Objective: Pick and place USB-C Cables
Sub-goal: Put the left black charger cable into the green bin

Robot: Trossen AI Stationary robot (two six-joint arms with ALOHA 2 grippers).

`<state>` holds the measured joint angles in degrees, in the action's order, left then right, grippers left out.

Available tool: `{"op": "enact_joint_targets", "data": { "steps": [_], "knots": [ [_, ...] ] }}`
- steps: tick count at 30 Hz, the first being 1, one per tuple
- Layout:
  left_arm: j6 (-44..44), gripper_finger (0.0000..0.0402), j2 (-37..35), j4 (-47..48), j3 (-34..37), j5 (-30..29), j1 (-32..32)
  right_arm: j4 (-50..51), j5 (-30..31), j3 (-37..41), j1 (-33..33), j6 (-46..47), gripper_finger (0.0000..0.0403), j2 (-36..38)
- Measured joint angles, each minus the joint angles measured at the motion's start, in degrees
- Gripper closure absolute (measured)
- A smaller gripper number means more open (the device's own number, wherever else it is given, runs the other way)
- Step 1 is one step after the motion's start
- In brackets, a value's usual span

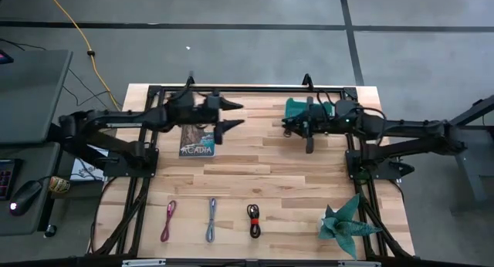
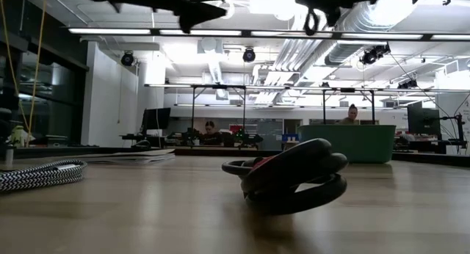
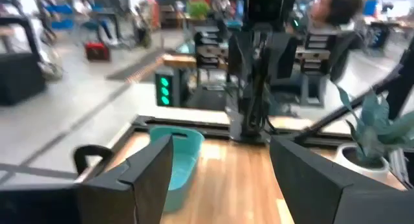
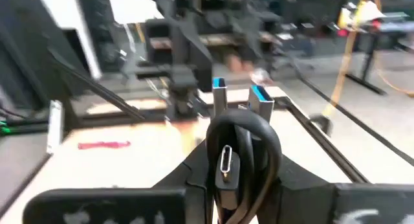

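Item: black USB-C cable, held in my right claw near the teal bin.
Left claw wide, empty; pink, grey and red-and-black cables on the worktop. Risk: the springy coil, released off-centre, catches the rim and falls outside.

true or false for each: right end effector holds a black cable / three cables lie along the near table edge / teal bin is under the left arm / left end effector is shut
1. The right end effector holds a black cable. True.
2. Three cables lie in a row: magenta, blue-grey, red-and-black. True.
3. The teal bin sits under the left arm. False: it is by the right arm.
4. The left end effector is shut. False: open and empty.
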<state>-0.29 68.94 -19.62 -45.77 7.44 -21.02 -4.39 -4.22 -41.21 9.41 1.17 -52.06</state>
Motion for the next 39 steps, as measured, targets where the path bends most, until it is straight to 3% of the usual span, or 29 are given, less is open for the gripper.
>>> {"op": "enact_joint_targets", "data": {
  "steps": [7,12,15,20,24,28,39],
  "knots": [
    [0.0,0.0163,-13.1,-9.1,14.5,-0.8,-1.4,12.4,5.5,0.0,0.0,-0.2,0.0347,9.2],
    [0.5,0.0163,-20.6,-10.6,21.3,-0.8,-1.9,21.5,11.1,0.2,0.0,-1.4,0.0347,15.8],
    [0.5,0.0163,-24.1,-10.8,23.8,-0.8,-1.9,21.8,13.0,2.5,0.0,-0.7,0.0347,20.3],
    [0.5,0.0163,-27.5,-11.3,25.5,-0.8,-1.9,19.4,12.7,8.2,0.0,1.7,0.0347,27.8],
    [0.5,0.0163,-28.5,-12.3,25.5,-0.8,-1.9,12.0,8.3,13.4,0.0,3.1,0.0347,31.2],
    [0.5,0.0163,-28.5,-13.1,25.5,-0.8,-1.9,6.9,5.4,16.8,0.0,2.9,0.0347,31.5],
    [0.5,0.0163,-28.5,-12.7,25.5,-0.6,-1.9,6.2,4.4,17.0,0.0,3.5,0.0347,30.7]
  ]
}}
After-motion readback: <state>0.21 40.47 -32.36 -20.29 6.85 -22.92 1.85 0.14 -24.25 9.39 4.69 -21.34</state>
